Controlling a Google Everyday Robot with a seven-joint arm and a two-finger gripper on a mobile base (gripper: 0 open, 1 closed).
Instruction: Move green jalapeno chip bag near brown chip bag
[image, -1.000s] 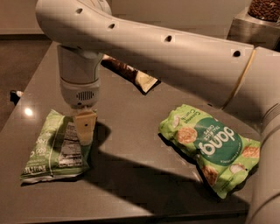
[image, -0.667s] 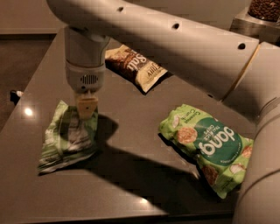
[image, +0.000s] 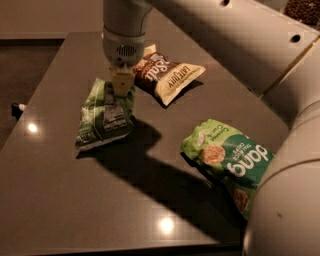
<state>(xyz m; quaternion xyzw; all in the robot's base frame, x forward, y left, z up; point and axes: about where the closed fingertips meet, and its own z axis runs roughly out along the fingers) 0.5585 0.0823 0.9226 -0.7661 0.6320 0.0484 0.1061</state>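
Note:
The green jalapeno chip bag (image: 104, 116) is light green with a white nutrition panel; it hangs tilted, lifted at its upper right corner, its lower end near the table. My gripper (image: 121, 86) points down from the white arm and is shut on the bag's top edge. The brown chip bag (image: 167, 75) lies just right of the gripper, dark brown in the middle with cream ends, a short gap from the green jalapeno bag.
A larger bright-green "dang" bag (image: 231, 159) lies at the right front of the dark table (image: 125, 210). My white arm (image: 280, 80) spans the right side. The table's left edge drops to the floor.
The gripper has lifted the green jalapeno bag and carried it back and right towards the brown bag. The brown bag is now mostly uncovered by the arm.

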